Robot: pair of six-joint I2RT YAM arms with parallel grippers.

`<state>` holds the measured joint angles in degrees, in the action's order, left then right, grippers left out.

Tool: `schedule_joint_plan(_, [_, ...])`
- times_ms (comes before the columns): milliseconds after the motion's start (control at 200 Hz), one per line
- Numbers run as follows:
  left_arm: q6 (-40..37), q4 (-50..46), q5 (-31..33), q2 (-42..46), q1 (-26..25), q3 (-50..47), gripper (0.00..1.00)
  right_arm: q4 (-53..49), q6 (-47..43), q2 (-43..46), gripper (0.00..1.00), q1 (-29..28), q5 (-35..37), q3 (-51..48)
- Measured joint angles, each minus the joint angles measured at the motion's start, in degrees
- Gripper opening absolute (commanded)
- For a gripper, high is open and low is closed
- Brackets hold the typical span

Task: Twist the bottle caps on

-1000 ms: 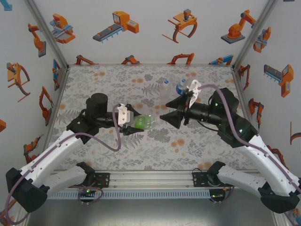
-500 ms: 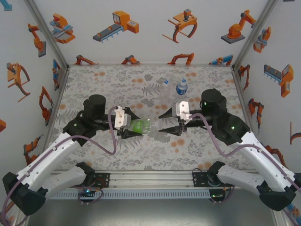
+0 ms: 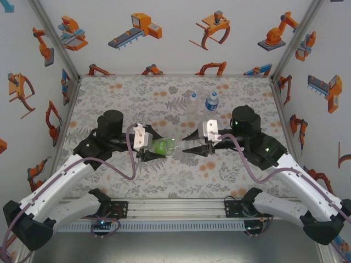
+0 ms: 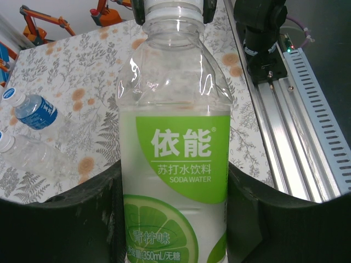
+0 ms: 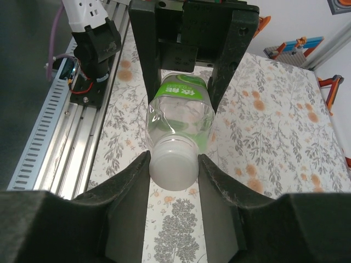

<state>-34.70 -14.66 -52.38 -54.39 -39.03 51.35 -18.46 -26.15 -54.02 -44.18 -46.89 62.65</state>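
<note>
Floral print covers the tabletop (image 3: 120, 93), and white walls with orange robot-arm pictures enclose it. The two arms meet over the middle of this surface.

The left gripper (image 3: 151, 149) holds the green-labelled bottle (image 3: 164, 146) on its side, clear of the tabletop, with the neck pointing towards the right arm. In the left wrist view its fingers (image 4: 82, 219) are clamped on the bottle's labelled body, one on each side. The clear shoulder and neck stick out beyond the fingertips.

The right gripper (image 3: 186, 146) faces it from the other side. In the right wrist view the whitish cap (image 5: 173, 167) sits on the bottle's neck, directly between the two dark fingers (image 5: 129, 186). Both inner faces press against the cap's sides, so the fingers are closed on the cap. The cap lies close to the fingertips rather than deep in the gap, and the bottle's shoulder is just beyond them.

Two other bottles stand upright side by side, touching or nearly so, towards the far edge of the tabletop and well apart from both grippers. They are the unlabelled bottle (image 3: 192, 103) on the left and the blue-labelled bottle (image 3: 212, 102) on the right.
</note>
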Motion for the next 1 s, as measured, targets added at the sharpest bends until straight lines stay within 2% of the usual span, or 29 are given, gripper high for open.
schedule_joint_plan(125, [0.02,-0.35,0.04,-0.09,0.0,0.0,0.0,1.79,3.74,0.37,0.17,-0.22,1.33,-1.14])
schedule_joint_plan(225, [0.09,-0.39,0.55,-0.39,0.02,0.0,0.0,5.11,10.99,1.38,0.09,-0.26,3.78,-3.37])
schedule_joint_plan(280, [0.28,-0.17,0.96,-0.7,0.04,0.0,0.0,7.52,16.57,2.21,0.0,-0.26,5.92,-5.09])
schedule_joint_plan(401, [1.03,1.92,2.25,-1.55,0.04,-0.42,0.0,11.61,31.15,4.07,0.0,-0.48,13.2,-8.24])
schedule_joint_plan(506, [1.75,5.18,3.76,-2.6,-0.02,-0.74,0.0,12.76,47.3,4.94,0.0,-0.68,21.88,-9.27])
schedule_joint_plan(756, [2.73,10.1,8.13,-5.68,0.0,-0.85,0.0,6.91,81.15,2.34,0.0,-0.59,37.05,-7.26])
schedule_joint_plan(876, [2.73,10.88,8.83,-7.13,-0.13,-0.85,0.0,2.14,91.25,1.49,0.0,-0.59,41.16,-5.86])
schedule_joint_plan(1001, [2.73,11.26,9.33,-7.56,-0.37,-0.85,0.0,0.72,95.45,1.46,0.0,-0.7,42.88,-5.66])
